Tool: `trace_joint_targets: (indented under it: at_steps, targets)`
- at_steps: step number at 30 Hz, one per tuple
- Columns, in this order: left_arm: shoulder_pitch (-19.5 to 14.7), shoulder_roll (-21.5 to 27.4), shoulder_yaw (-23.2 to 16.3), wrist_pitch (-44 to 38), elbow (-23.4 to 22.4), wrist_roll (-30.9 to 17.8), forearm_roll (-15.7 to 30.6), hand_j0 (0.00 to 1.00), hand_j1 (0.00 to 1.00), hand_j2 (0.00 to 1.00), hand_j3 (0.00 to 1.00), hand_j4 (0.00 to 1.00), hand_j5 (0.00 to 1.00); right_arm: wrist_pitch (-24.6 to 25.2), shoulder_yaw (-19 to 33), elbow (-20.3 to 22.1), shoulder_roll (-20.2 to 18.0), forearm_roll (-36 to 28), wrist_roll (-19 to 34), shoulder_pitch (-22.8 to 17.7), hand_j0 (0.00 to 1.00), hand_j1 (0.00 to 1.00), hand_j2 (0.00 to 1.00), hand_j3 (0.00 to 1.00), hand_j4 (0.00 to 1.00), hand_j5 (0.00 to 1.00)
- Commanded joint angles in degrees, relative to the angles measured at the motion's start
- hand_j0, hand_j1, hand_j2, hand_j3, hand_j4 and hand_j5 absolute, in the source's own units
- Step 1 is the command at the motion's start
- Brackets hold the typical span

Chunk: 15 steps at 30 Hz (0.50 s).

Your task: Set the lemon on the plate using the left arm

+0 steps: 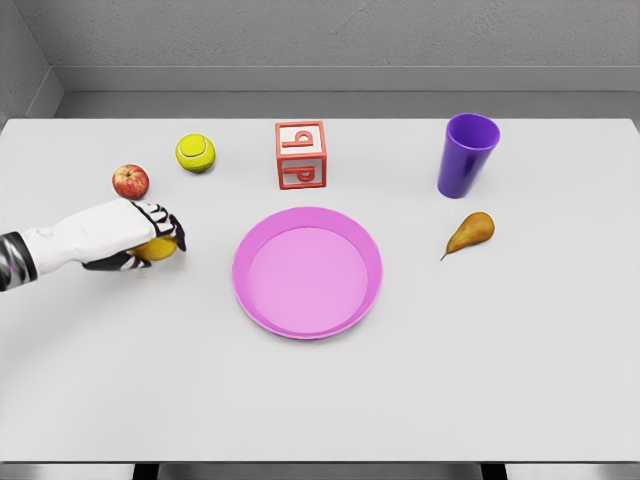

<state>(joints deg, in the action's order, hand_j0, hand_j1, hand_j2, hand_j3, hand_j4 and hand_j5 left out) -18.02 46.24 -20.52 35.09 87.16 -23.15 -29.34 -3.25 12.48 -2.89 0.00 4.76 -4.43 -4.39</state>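
left hand (pixel 140 238) is curling its fingers around the lemon (pixel 157 249) — gripping for the carry | lemon is sitting left of the plate (pixel 262 298), well apart | plate is waiting bare

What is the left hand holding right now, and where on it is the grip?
The left hand is closed on the lemon, fingers wrapped over its top and far side; only its lower front shows.

Round plastic plate (pixel 307 272): pink. Tall plastic cup (pixel 466 155): purple. Wooden letter cube (pixel 301 154): red frame, pale faces, red letters. Fuzzy tennis ball (pixel 195 153): yellow-green. Round apple (pixel 130 181): red. Pear (pixel 470 233): golden-brown. Lemon (pixel 157 249): yellow. Robot hand (pixel 140 235): white, black patches. Table (pixel 500 360): white.
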Motion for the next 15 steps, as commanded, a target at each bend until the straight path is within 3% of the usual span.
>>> trace_joint_targets:
  at_steps: [1, 15]
  targets:
    - [-0.1, -0.3, 0.1, -0.1, 0.4, 0.1, 0.9, 0.48, 0.48, 0.48, 0.48, 0.48, 0.48, 0.0, 0.0, 0.0, 0.0, 0.0, 0.0, 0.0, 1.0, 1.0, 1.0, 1.0, 1.0, 1.0]
    - [-1.8, -6.2, -0.8, -0.1, 5.3, 0.0, 1.1, 0.48, 0.48, 0.48, 0.48, 0.48, 0.48, 0.0, 0.0, 0.0, 0.0, 0.0, 0.0, 0.0, 1.0, 1.0, 1.0, 1.0, 1.0, 1.0]
